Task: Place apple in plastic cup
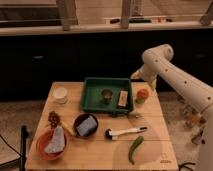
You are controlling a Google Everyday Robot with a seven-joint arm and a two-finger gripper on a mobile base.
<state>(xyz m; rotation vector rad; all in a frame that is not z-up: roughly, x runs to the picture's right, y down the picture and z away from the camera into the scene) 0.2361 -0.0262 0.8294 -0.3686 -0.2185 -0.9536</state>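
Note:
The apple (142, 95), small, round and orange-red, sits on the wooden table (100, 155) near its right edge, just right of the green tray (92, 97). The white plastic cup (60, 95) stands at the table's far left corner, upright. My gripper (136, 75) hangs at the end of the white arm, above the tray's far right corner and a little up and left of the apple. It holds nothing that I can see.
The tray holds a small metal cup (106, 95) and a wooden block (123, 98). On the table are a dark bowl with a blue sponge (85, 125), an orange bowl with a cloth (50, 143), a dark-red cluster (54, 119), a brush (122, 132) and a long green vegetable (134, 148).

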